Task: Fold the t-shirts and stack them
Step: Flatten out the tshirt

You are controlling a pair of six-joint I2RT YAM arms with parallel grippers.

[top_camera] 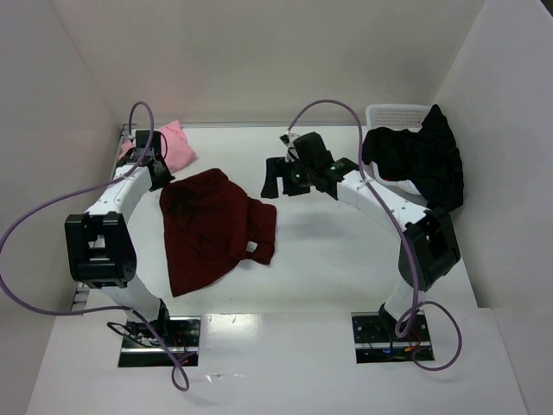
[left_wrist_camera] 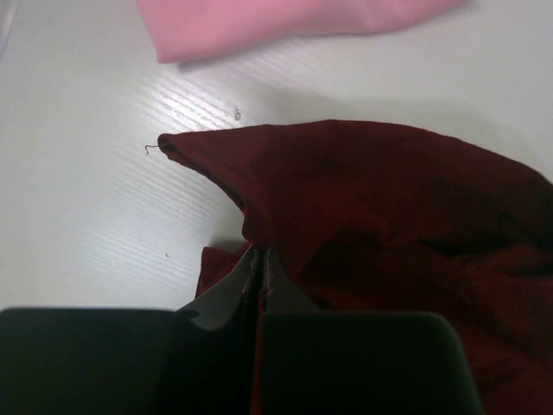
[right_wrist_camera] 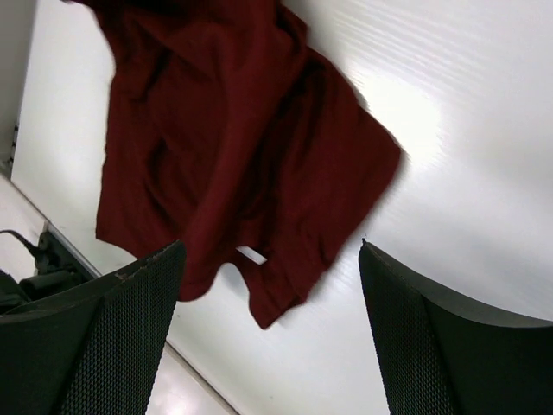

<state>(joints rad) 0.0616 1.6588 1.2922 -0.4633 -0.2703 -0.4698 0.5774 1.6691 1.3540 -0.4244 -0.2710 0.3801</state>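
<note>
Step in hand, as I judge: spreading crumpled dark maroon cloth t-shirt (top_camera: pixel 212 229), lying mid-left on white counter (top_camera: pixel 346 259).
Left jaws clenched on its far edge; right jaws released, hovering beside it, holding nothing.
Next move calls for second grip on opposite edge, then pull flat.
Count: three t-shirts: one maroon, one light pink t-shirt (top_camera: pixel 173 143), one black t-shirt (top_camera: pixel 419 160) over single white mesh basket (top_camera: pixel 393 114).

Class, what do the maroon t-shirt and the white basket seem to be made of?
The maroon t-shirt: soft matte cloth, probably a knit; it wrinkles and drapes. The white basket: likely rigid plastic; its wall shows a regular mesh of holes.
</note>
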